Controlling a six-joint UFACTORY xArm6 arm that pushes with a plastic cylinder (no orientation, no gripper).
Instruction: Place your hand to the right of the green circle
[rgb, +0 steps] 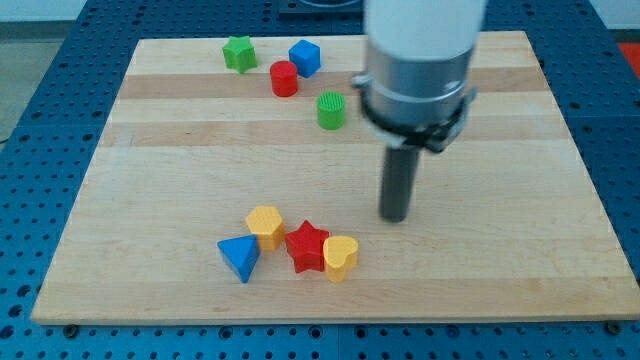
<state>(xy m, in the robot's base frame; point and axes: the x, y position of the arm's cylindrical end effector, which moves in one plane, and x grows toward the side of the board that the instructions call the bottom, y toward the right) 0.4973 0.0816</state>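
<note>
The green circle (331, 110) is a small green cylinder standing in the upper middle of the wooden board (150, 150). My tip (396, 217) is at the lower end of the dark rod, below and to the right of the green circle, well apart from it. The tip touches no block. The arm's white and grey body (420, 60) hangs over the board's upper right.
A green star (239, 53), a red cylinder (284, 78) and a blue block (305, 57) sit near the view's top, left of the green circle. A blue triangle (240, 258), a yellow block (266, 226), a red star (306, 246) and a yellow heart (340, 258) cluster at the bottom.
</note>
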